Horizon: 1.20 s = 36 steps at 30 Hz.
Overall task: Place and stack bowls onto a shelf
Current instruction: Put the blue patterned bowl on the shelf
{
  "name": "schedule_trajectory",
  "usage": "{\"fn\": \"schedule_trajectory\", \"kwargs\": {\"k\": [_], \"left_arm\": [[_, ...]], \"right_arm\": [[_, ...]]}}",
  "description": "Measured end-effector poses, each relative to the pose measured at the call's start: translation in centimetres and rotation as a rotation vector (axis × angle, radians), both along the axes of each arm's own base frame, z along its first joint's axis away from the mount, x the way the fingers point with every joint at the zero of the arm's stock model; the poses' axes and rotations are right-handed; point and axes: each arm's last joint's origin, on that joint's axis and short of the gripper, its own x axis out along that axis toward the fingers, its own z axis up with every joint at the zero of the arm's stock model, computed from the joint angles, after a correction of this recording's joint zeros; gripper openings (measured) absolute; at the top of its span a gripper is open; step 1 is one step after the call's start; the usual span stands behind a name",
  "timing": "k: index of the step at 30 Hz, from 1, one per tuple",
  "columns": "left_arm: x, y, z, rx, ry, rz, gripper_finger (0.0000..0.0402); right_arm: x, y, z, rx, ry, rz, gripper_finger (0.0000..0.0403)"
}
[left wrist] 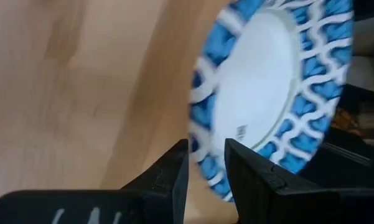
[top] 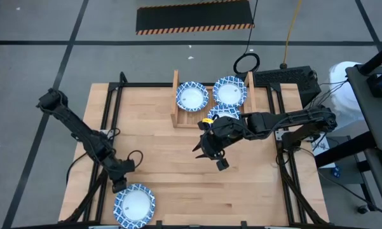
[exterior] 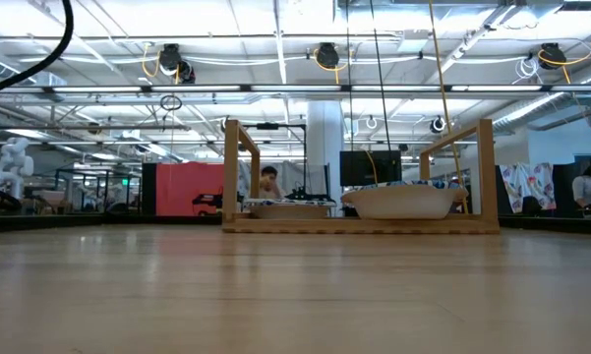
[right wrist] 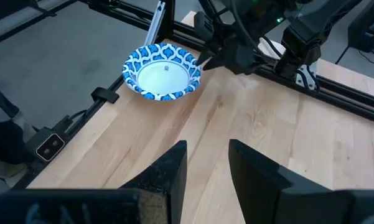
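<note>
The left claw (top: 119, 185) sits low at the counter's (top: 159, 159) near edge, its fingers open around the rim of a bowl (top: 134, 204) lying just below it. The right claw (top: 210, 152) hovers mid-counter, fingers parted with nothing between them. Just behind it stands the shelf (top: 178, 117), holding two bowls (top: 192, 97) side by side; a third bowl (top: 224, 113) peeks from under the right arm.

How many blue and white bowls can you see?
4: two round blue-and-white patterned bowls on the light-wood slatted shelf, one partly hidden under the right arm, one near the table's front-left edge. Stacked ones may be hidden.
</note>
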Motion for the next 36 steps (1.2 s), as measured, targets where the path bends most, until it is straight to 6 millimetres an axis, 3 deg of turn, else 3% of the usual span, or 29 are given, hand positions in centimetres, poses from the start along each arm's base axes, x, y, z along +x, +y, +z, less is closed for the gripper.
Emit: {"fn": "schedule_trajectory", "kwargs": {"k": [6,17,36], "left_arm": [[-0.4,-0.3,-0.9,0.056,0.081,-0.001,0.0108],[0.6,-1.5,-0.5,-0.060,-0.003,0.019,0.0108],[0.7,-1.8,-0.8,-0.044,-0.004,-0.002,0.0108]], "right_arm": [[0.0,0.0,0.0,-0.006,0.003,0.004,0.0114],[0.0,-0.2,-0.1,-0.012,0.010,0.001,0.0114],[0.0,-0.2,-0.1,-0.023,0.007,0.007,0.0114]]}}
